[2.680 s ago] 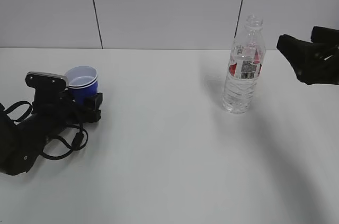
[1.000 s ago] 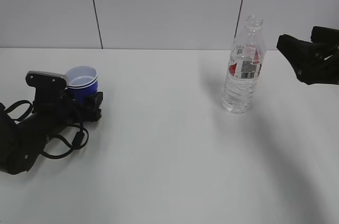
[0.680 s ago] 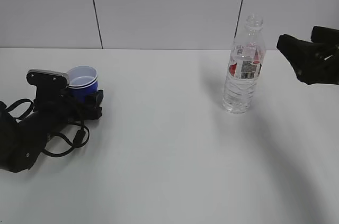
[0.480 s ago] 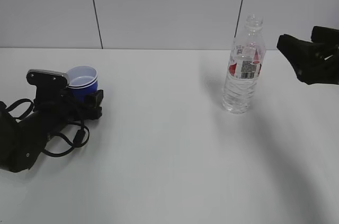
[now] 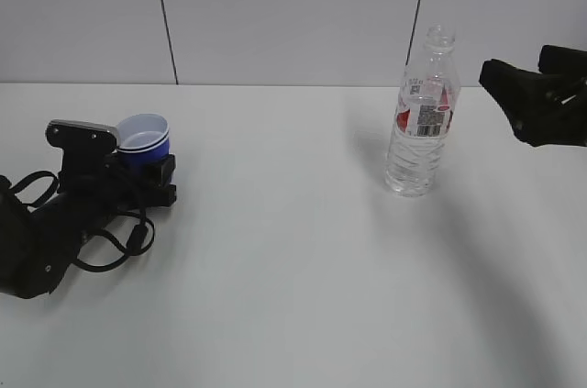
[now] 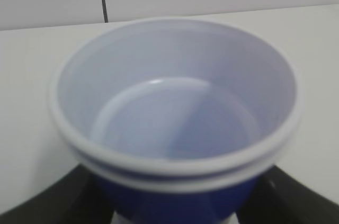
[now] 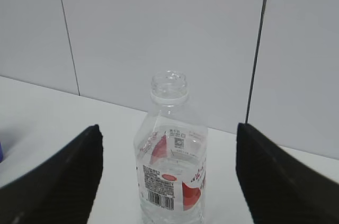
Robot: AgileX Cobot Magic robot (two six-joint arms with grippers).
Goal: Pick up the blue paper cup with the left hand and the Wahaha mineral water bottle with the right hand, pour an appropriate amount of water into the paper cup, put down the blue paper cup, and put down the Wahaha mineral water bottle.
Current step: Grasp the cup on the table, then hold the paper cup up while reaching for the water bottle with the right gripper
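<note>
Well, the left gripper (image 5: pixel 147 171) straddles the cup (image 5: pixel 144 140), contact hidden, grip unclear; the right gripper (image 5: pixel 541 99), jaws spread, is cut off, away from the bottle (image 5: pixel 421 117).

Open tabletop (image 5: pixel 293 250) lies between blue paper cup (image 5: pixel 144 143) and Wahaha mineral water bottle (image 5: pixel 422 117); bottle flanks are unobstructed.

bottle label (image 7: pixel 172 181) with barcode, its print too small to read
</note>
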